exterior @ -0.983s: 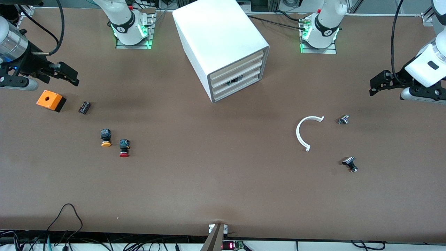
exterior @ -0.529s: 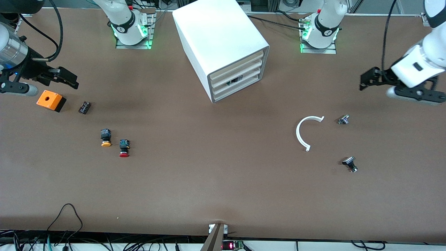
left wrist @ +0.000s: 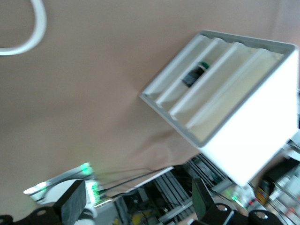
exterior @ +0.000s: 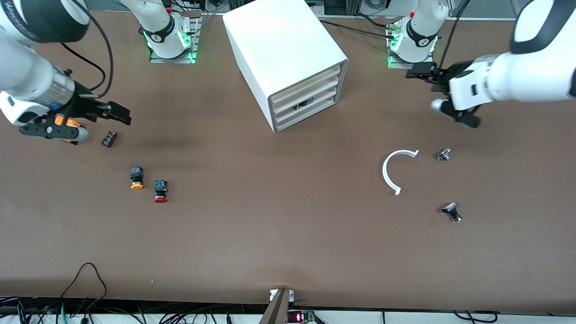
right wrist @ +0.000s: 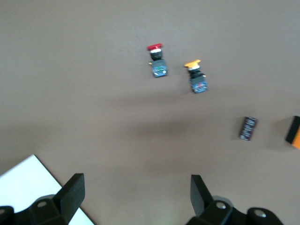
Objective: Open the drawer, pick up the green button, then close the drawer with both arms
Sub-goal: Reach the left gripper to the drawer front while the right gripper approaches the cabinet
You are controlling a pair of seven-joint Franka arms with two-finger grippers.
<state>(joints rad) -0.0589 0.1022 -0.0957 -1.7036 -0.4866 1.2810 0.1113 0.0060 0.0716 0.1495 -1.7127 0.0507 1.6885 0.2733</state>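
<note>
Both grippers empty, fingers apart: left gripper (exterior: 420,74) at cabinet's (exterior: 288,54) three o'clock, right gripper (exterior: 118,114) at nine. Drawer (exterior: 306,118) shut; wrong-tray pull likely among identical fronts.

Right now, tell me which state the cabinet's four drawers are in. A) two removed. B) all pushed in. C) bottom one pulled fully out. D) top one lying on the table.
B: in the front view the cabinet shows four cream fronts stacked flush within its frame, including the bottom drawer, and neither the left gripper nor the right gripper touches it.
</note>
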